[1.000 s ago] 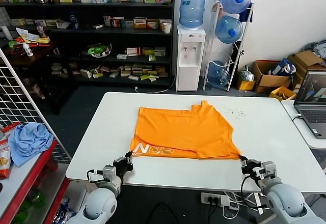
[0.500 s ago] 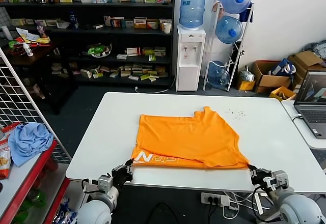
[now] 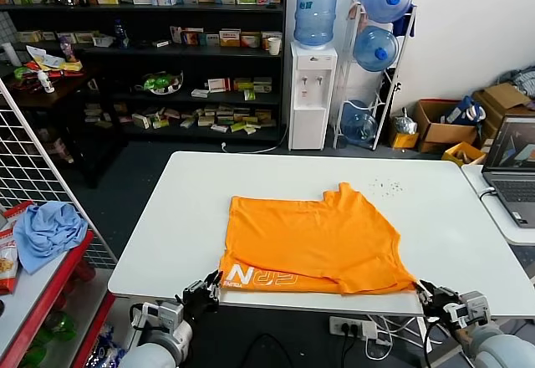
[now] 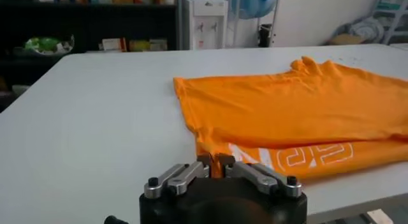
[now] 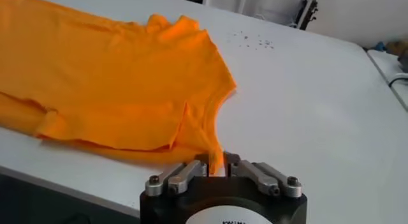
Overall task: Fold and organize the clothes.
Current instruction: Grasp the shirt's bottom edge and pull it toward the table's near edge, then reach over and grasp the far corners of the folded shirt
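Head view first: the orange T-shirt (image 3: pixel 313 238) is lying on the white counter (image 3: pixel 435 217), folded over at least once by the look of it, with its near edge pulled right up to the counter's near edge. The strip with white lettering shows along the shirt's near left corner. The left gripper (image 3: pixel 209 285) is letting go of that lettered corner, and the right gripper (image 3: pixel 425 289) of the opposite near corner, both just off the counter's near edge. I'd say we're somewhere in the middle of the job: one fold is in, but it's still a wide, lopsided slab, so more folds and a tidy-up are left.

Left wrist view: the gripper (image 4: pixel 215 163) is opening at the shirt's (image 4: pixel 287 110) corner. The cotton looks soft and matte and lies mostly flat with shallow ripples. You can see two layers here, the top one stopping short of the lettered band.

Right wrist view: same deal, the gripper (image 5: pixel 217 164) is letting go of a thin peak of the shirt (image 5: pixel 108 78) at its near corner. This side is messier, with a sleeve flap and a wavy doubled hem, plus a bunched collar bump at the shirt's far edge. Some dark specks sit on the counter beyond the shirt.
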